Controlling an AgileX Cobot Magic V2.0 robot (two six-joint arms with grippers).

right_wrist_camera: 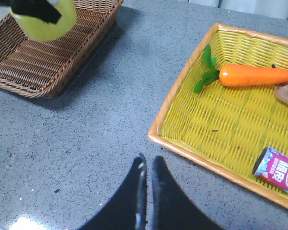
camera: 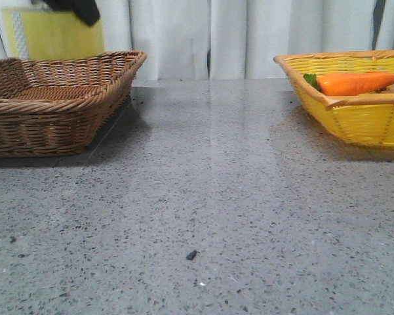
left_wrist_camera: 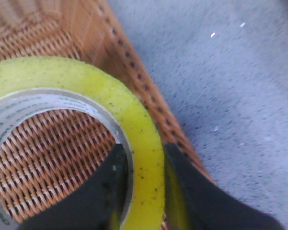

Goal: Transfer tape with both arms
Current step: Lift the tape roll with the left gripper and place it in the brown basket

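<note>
The tape (left_wrist_camera: 134, 134), a wide yellow roll with a white printed core, hangs over the brown wicker basket (left_wrist_camera: 48, 143). My left gripper (left_wrist_camera: 144, 155) is shut on its wall, one finger inside the core and one outside. In the front view the tape (camera: 52, 33) shows at the top left above the brown basket (camera: 52, 98), with a black gripper part (camera: 75, 8) on top. In the right wrist view the tape (right_wrist_camera: 43, 21) hangs over the same basket (right_wrist_camera: 33, 62). My right gripper (right_wrist_camera: 147, 162) is shut and empty, above the grey table near the yellow basket (right_wrist_camera: 182, 143).
The yellow basket (camera: 354, 111) at the right holds an orange carrot toy (camera: 354, 83), also seen in the right wrist view (right_wrist_camera: 256, 75), and a small can (right_wrist_camera: 278, 171). A dark speck (camera: 191, 254) lies on the grey speckled table (camera: 203, 197). White curtains hang behind.
</note>
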